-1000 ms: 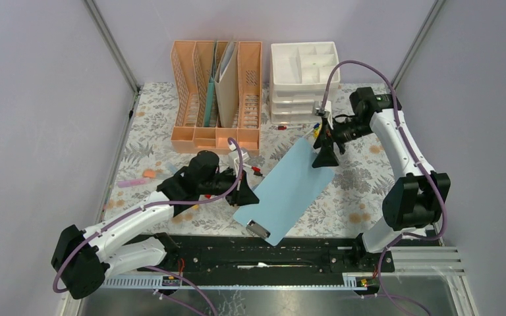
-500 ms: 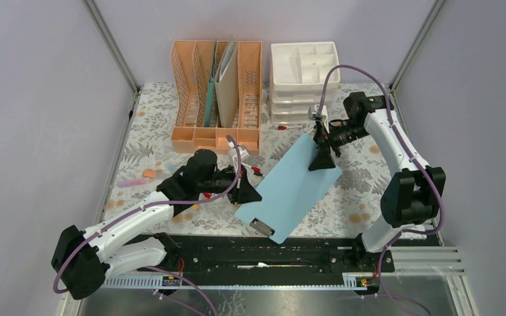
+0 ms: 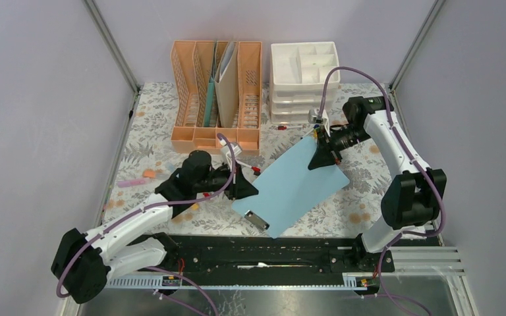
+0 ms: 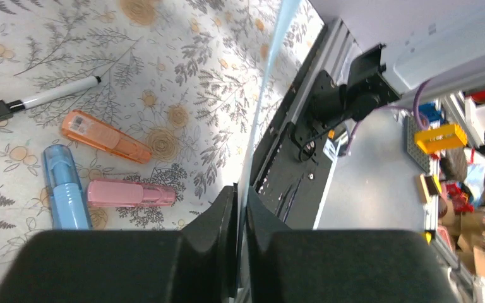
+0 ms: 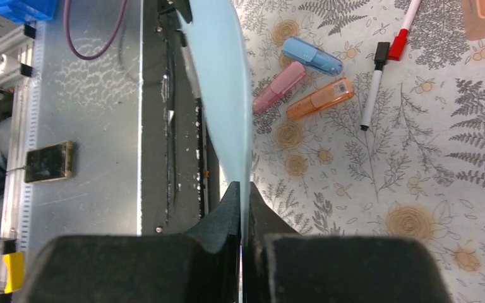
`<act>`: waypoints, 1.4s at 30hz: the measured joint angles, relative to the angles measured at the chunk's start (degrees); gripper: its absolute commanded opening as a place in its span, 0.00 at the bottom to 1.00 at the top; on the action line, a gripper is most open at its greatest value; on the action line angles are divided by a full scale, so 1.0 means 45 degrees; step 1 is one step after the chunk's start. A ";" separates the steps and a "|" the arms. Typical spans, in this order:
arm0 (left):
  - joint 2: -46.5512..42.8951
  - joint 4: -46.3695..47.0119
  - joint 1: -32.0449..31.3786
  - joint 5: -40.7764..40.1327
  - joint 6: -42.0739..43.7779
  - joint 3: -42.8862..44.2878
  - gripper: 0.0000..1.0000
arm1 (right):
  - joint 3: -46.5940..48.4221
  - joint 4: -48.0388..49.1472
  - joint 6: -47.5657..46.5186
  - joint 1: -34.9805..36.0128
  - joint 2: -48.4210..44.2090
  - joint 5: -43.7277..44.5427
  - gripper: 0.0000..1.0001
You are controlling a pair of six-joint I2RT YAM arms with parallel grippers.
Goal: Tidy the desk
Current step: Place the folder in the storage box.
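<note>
Spreading across the middle of the top view, the desk runs under everything, its fern-and-flower cloth reaching from the black rail at the arm bases to the back wall; over it a light-blue clipboard hangs slantwise, its metal clip at the near end; the left gripper is clamped on the clipboard's left edge and the right gripper is pinched on its far right edge, both pairs of jaws closed to the thickness of the board.

Beyond the clipboard to the far left stands a peach file rack with a teal folder and a tan folder upright in its middle slots; beyond the clipboard's far end stands a white drawer unit with a divided tray on top, its contents too small to tell.

The left wrist view shows the board edge-on as a thin pale line; on the cloth beside it lie an orange highlighter, a pink highlighter, a blue highlighter and a white marker, all hidden by the clipboard from above; the right wrist view adds a red-capped marker past the white one; only the top view shows a pink piece and an orange piece well left of the clipboard.
</note>
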 measured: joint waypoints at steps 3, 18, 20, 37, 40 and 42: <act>-0.0539 0.0223 0.0126 -0.0787 -0.0248 -0.0267 0.57 | -0.0024 -0.0097 0.0379 0.0005 -0.0204 -0.0175 0.00; -0.7936 0.1841 0.0466 -0.6878 -0.1015 -0.3798 0.99 | -0.1987 0.3594 0.5795 -0.1035 -0.4260 -0.1506 0.00; -0.7907 0.2210 0.0471 -0.6912 -0.1336 -0.4347 0.99 | -0.1987 0.4133 0.6445 -0.1812 -0.4386 -0.2147 0.00; 0.0991 1.5057 0.0010 -0.4235 -0.5625 -0.7660 0.99 | -0.0782 0.5416 0.8757 -0.3594 -0.2637 -0.4541 0.00; 0.2705 1.6757 -0.0437 -0.4187 -0.6008 -0.7436 0.99 | -0.0287 0.5518 0.9107 -0.3599 -0.2550 -0.4585 0.00; 0.3415 1.7320 -0.0695 -0.4197 -0.6115 -0.7004 0.99 | -0.0063 0.5576 0.9326 -0.3599 -0.2516 -0.4716 0.00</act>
